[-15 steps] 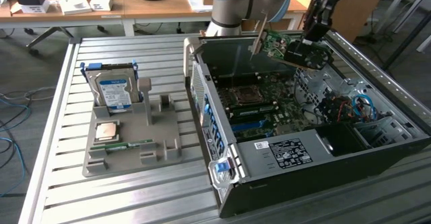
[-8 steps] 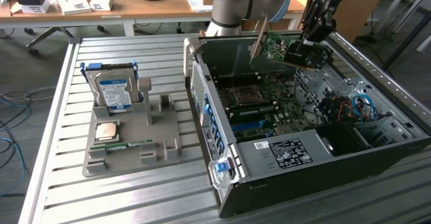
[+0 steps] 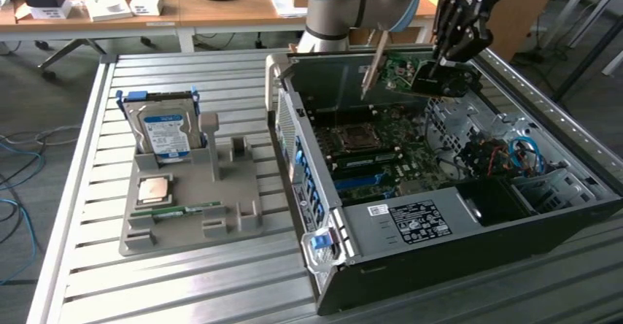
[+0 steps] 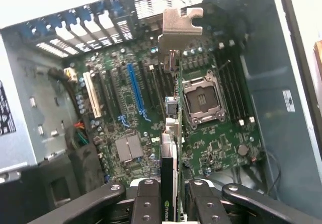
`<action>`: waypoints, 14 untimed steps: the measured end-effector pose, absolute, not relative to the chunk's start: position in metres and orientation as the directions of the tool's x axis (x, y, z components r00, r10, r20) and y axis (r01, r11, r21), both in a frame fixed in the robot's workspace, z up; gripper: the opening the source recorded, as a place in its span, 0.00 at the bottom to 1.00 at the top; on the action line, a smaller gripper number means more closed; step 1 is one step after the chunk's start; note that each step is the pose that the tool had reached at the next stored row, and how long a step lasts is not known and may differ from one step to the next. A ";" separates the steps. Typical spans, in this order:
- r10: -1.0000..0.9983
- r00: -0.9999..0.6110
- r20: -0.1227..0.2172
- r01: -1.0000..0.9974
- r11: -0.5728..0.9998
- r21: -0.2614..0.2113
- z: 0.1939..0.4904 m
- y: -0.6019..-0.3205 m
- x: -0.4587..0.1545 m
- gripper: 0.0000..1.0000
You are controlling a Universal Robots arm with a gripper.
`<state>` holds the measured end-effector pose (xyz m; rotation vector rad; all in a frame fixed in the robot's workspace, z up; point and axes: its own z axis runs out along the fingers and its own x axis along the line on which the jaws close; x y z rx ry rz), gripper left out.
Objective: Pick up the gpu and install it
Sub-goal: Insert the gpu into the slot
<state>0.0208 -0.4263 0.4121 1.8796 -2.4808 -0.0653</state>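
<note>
Item: gpu [image 3: 401, 72], pinched edge-on between the gripper [image 4: 170, 193] fingers, held above the motherboard [image 4: 216, 138], not yet seated; install step in hand, needing alignment with, seemingly, the blue slot [image 4: 135, 90].

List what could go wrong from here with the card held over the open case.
1. The end effector grips the gpu by one end; it may tilt or slip.
2. Its silvery bracket could catch the case wall.
3. Lowered off-line from the blue slot, it might strike the motherboard.
</note>
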 end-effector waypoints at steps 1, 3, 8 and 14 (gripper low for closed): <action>-0.967 -0.254 -0.003 -0.966 0.254 0.051 0.412 -0.426 0.021 0.26; -0.975 -0.220 -0.002 -0.974 0.220 0.051 0.412 -0.426 0.021 0.26; -0.991 -0.133 -0.002 -0.990 0.133 0.051 0.411 -0.426 0.021 0.26; -0.997 -0.078 -0.002 -0.996 0.077 0.051 0.410 -0.426 0.021 0.26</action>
